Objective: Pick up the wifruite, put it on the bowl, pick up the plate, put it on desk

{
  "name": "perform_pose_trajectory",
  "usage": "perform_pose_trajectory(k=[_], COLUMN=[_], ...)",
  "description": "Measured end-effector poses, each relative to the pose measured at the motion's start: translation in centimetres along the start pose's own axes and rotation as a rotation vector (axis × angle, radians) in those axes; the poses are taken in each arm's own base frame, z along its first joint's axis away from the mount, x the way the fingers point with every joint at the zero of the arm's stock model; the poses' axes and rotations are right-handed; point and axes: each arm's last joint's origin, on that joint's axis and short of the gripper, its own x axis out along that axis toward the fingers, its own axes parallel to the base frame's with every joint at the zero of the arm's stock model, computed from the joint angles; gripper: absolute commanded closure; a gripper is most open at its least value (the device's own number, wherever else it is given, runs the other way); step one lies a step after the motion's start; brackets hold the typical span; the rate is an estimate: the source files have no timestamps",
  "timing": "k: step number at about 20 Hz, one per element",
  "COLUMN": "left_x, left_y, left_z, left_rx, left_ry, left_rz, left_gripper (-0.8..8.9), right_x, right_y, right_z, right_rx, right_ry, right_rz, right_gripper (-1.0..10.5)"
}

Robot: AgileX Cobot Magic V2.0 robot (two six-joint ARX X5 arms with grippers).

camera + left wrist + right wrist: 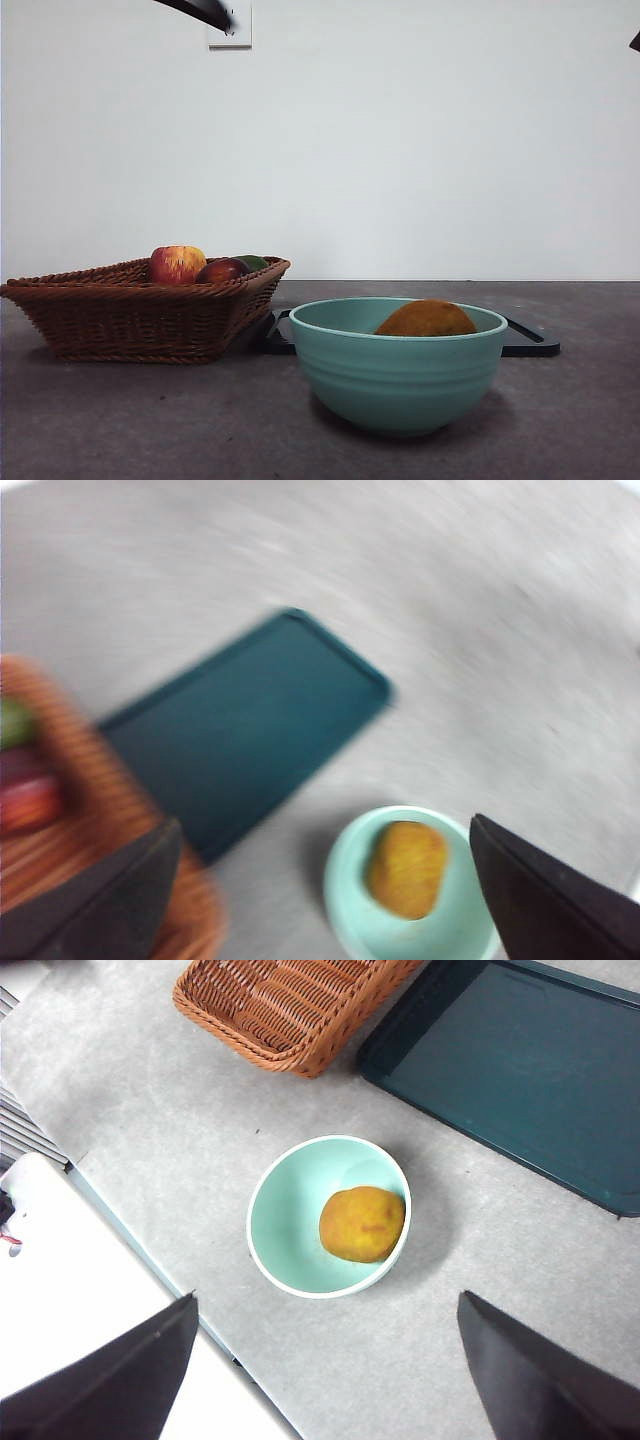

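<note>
Wifruite (362, 1224) is lying inside the bowl (290, 1220), resting against the wall on one side rather than in the middle, its brown-orange top showing just above the rim in the front view (426, 319). The bowl is standing upright on the desk (120, 420), near the front edge.

Both grippers are hanging high above the table with nothing between their jaws. The left gripper (325, 890) is looking down with its jaws spread wide and empty; the bowl (350, 880) and the fruit (405, 868) are lying far beneath it, roughly between the two jaws, though this view is badly blurred. Under its one jaw a wicker basket (90, 830) is showing, and beyond the bowl the dark teal tray (250, 730) is lying flat on the desk.

The right gripper (325, 1370) is likewise released, jaws wide apart, with the bowl sitting well below and between them. Past the bowl the tray (520, 1070) (this is the plate of the task) is lying flat beside the basket (285, 1005).

In the front view the basket (140, 315) is holding a red-yellow apple (177, 264), a dark red fruit (222, 271) and something green (253, 262), and the tray (530, 345) is lying behind the bowl (400, 375).
</note>
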Motion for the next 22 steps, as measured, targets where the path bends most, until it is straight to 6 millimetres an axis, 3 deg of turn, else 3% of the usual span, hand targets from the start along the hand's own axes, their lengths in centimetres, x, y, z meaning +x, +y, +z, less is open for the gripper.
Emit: perform_pose_trajectory(k=[3, 5, 10, 13, 20, 22], left_x=[-2.9, -3.8, -3.1, -2.8, -2.8, -2.8], left_y=[1.7, 2.4, 2.8, 2.4, 2.3, 2.3], left_z=[-0.5, -1.9, -7.9, -10.1, -10.4, -10.4], left_rx=[-0.058, -0.09, -0.161, -0.183, -0.189, -0.189], left_ry=[-0.021, -0.029, 0.077, 0.134, 0.157, 0.158], left_rz=[0.062, 0.053, -0.048, -0.179, -0.239, -0.24], left_gripper=[3.54, 3.58, 3.58, 3.83, 3.83, 3.83], right_x=[0.0, 0.0, 0.0, 0.0, 0.6, 1.2], right_y=[0.0, 0.0, -0.1, -0.1, -0.4, -0.8], right_z=[0.0, 0.0, 0.0, -0.1, -0.8, -1.3], right_rx=[0.0, 0.0, 0.0, 0.004, 0.04, 0.083], right_ry=[0.0, 0.001, 0.003, 0.009, 0.049, 0.07], right_rz=[-0.001, -0.008, -0.032, -0.032, -0.03, -0.029], right_gripper=[5.3, 5.3, 5.3, 5.3, 5.3, 6.2])
